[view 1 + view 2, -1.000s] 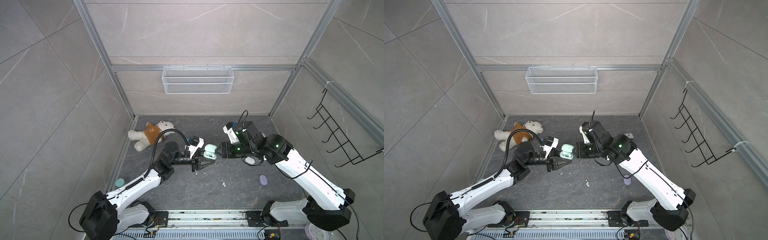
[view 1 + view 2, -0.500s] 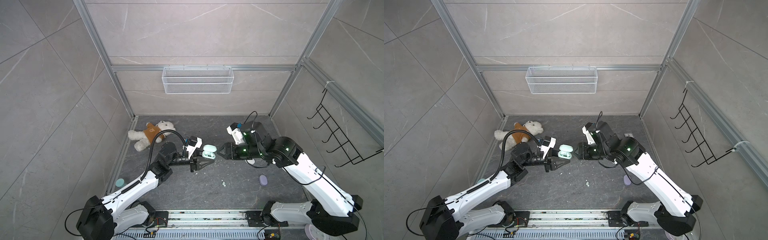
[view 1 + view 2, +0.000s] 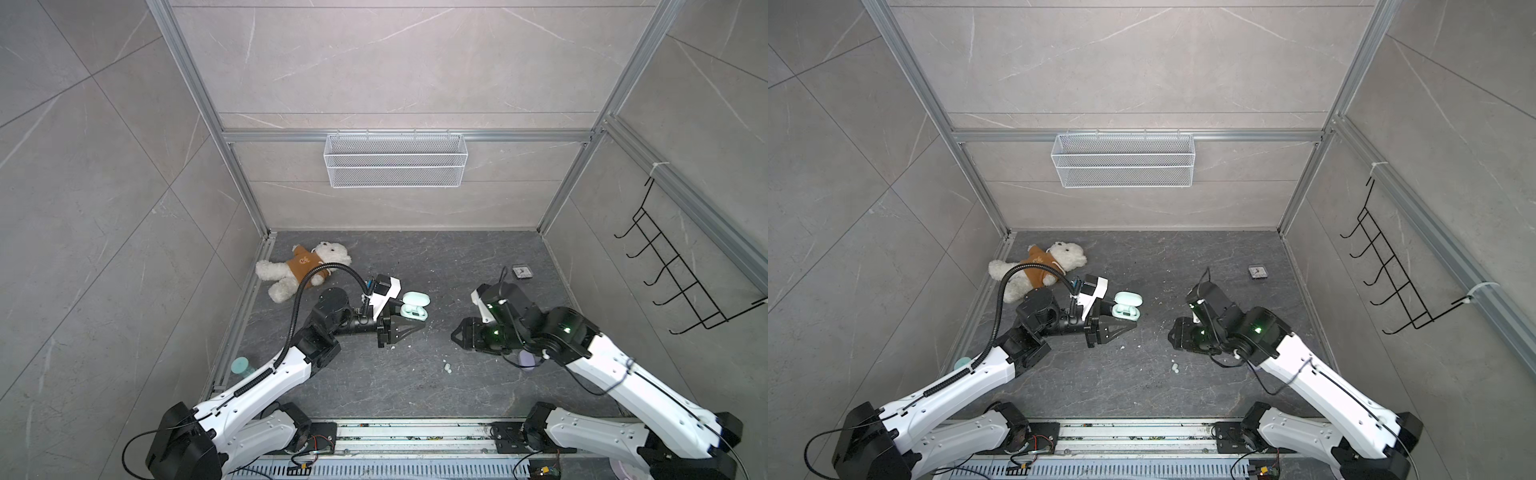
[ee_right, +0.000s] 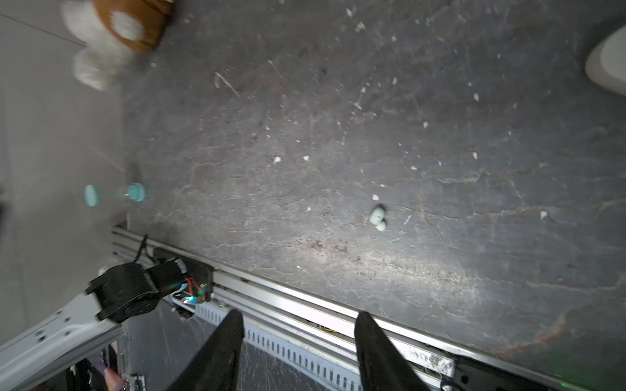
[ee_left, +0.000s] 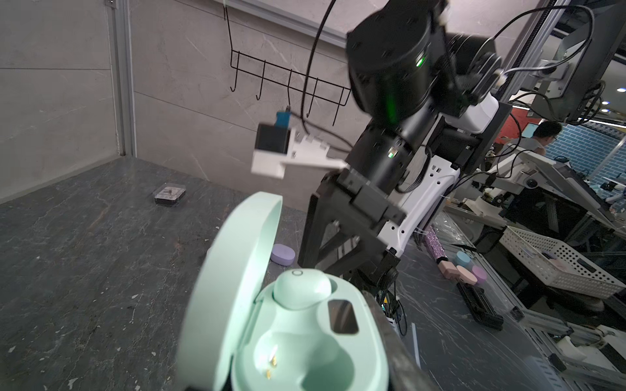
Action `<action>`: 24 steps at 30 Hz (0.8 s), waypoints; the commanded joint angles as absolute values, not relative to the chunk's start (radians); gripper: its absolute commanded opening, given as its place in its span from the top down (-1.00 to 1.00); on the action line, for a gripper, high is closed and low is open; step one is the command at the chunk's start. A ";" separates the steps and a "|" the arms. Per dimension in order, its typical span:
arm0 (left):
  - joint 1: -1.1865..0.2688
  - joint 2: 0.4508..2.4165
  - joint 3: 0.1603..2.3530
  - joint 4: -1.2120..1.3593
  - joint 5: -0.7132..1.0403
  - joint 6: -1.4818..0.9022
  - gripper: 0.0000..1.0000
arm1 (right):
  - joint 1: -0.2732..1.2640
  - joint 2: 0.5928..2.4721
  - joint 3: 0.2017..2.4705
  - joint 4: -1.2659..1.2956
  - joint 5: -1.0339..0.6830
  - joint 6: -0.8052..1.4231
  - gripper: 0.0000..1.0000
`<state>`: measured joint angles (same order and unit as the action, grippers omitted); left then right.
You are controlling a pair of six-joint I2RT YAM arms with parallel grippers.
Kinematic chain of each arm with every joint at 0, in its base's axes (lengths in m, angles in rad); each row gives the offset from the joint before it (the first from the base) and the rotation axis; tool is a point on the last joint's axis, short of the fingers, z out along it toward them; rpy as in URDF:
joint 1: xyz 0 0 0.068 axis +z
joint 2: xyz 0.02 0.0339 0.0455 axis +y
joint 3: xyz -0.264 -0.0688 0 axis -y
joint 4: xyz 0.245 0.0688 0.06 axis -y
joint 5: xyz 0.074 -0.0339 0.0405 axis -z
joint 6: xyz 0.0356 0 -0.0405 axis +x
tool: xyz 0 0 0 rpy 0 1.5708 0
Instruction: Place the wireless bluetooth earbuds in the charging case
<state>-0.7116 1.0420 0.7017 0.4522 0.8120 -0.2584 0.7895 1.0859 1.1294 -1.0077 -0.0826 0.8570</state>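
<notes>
charging case (image 3: pixel 415 306): mint, lid up, clamped in the left gripper (image 3: pixel 409 321), left of centre.
seated earbud (image 5: pixel 301 287): mint, in one socket of the case; the other socket shows gold contacts.
loose earbud (image 4: pixel 377 216): mint, on the table near centre, nearer than both grippers.
right gripper (image 4: pixel 300 316): fingers apart, holding nothing.
table (image 3: pixel 374 386): dark stone, white specks.
room: grey tiled walls; wire basket (image 3: pixel 394 166) on far wall.

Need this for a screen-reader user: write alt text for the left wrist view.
An open mint charging case fills the foreground, one mint earbud seated in a well and the other well empty. Behind it are the right arm, a lilac case on the dark table and a wall hook rack.
</notes>
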 commanded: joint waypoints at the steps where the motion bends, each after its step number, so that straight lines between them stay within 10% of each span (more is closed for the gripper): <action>1: -0.712 0.998 0.688 0.452 0.798 -0.244 0.35 | 0.786 1.138 1.034 -0.912 -0.063 0.913 -0.10; 24: -0.712 0.940 0.654 0.421 0.769 -0.238 0.35 | 0.775 1.538 0.870 -0.658 -0.053 1.104 0.12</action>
